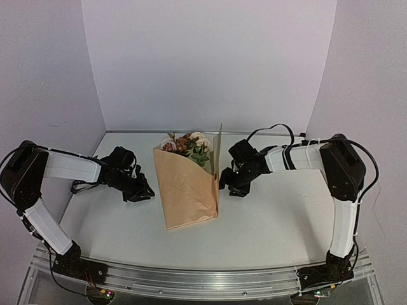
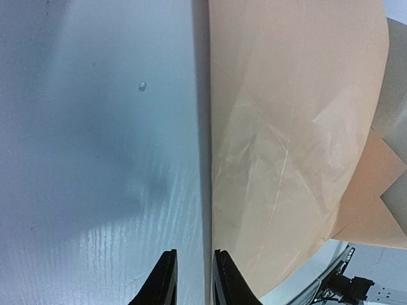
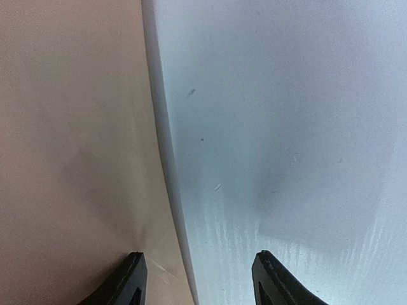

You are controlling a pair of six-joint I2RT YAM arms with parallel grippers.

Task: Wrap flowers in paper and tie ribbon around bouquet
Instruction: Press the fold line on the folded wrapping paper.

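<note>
Closest to the overhead camera, a metal rail [image 1: 203,279] runs along the near edge of a pale table [image 1: 273,216], with the bases of two black-and-white robot arms bolted at either end. Both arms bend inward towards the middle of the table. Plain pale walls [image 1: 210,63] close in the far side and both flanks.

Between the arms lies the bouquet [image 1: 187,190], a tan kraft-paper cone with its narrow end towards the rail and its wide end pointing away. The flowers [image 1: 187,145], cream, pink and rust-brown with green leaves, show at the wide end. Along the cone's right side, one edge of the paper [image 1: 220,152] stands up rather than lying flat.

The left gripper [image 1: 141,190] sits low, just beside the cone's left edge. In its wrist view the left gripper [image 2: 194,279] has only a narrow gap between its black fingertips, with bare table [image 2: 95,159] showing through and nothing held. Creased paper [image 2: 280,159] fills the right half of that view.

The right gripper [image 1: 226,184] is just beside the cone's right edge. In its wrist view the right gripper [image 3: 197,279] has its fingertips spread wide. The paper [image 3: 70,127] lies under the left fingertip and the table [image 3: 286,127] under the right one. The paper's edge runs between them, not pinched.
</note>
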